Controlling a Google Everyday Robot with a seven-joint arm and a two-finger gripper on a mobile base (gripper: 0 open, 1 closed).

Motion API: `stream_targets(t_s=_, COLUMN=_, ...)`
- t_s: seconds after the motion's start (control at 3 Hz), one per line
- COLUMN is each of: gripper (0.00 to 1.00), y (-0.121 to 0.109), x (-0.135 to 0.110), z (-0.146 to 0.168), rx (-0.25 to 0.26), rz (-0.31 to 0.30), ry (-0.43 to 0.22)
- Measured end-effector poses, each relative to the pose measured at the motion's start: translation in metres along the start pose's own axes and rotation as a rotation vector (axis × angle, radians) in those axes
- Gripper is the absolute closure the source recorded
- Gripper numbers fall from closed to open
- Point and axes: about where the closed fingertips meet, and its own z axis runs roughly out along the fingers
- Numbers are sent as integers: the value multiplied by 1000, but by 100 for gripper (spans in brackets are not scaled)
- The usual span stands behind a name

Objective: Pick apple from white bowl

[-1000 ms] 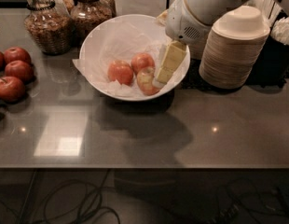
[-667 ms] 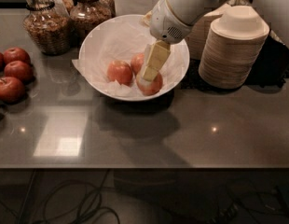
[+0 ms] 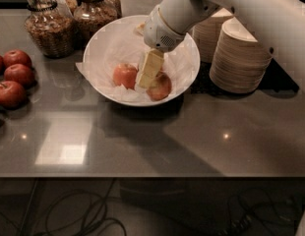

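Camera view: the white bowl (image 3: pixel 187 77) stands on the table (image 3: pixel 142 141), towards the far side. The gripper (image 3: pixel 142 82) hangs inside it, slanting down from the arm (image 3: pixel 192 4), which enters from 2 o'clock. Its tip is low at about 6 o'clock of the bowl's middle, close above the paper lining. It sits between two fruits. The apple (image 3: pixel 124 75) lies at 7 o'clock, just beside the tip on its 9 o'clock side. A second apple (image 3: pixel 160 86) lies at 5 o'clock, partly behind the gripper and seemingly touching it. Whether the gripper is open or closed cannot be told, nor can it be seen to hold anything. The apple lies on the paper in the bowl.

Against the frame one second ago, the gripper has travelled across the bowl towards 9 o'clock. It was then over the 3 o'clock half, beside the yellowish fruit, and now it is near the middle, next to the apple. Three fruits showed then and one is now mostly hidden behind the gripper. The apple itself has not shifted.

Outside the bowl, jars (image 3: pixel 44 26) stand at 10 o'clock. Red apples (image 3: pixel 18 74) lie at 9 o'clock by the table's edge. Stacked bowls (image 3: pixel 241 58) are at 3 o'clock.
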Motion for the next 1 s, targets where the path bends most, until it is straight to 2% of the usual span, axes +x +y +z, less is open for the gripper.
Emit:
stream_targets(t_s=0.33, gripper=8, y=-12, x=-3, z=18, rx=-15, rz=-5, ry=-11)
stream_targets(t_s=0.67, gripper=7, y=-15, x=-6, z=24, rx=-24, rz=-10, ry=-14)
stream_targets(t_s=1.0, gripper=11, y=-15, x=-5, z=29, rx=-30, rz=-10, ry=-15)
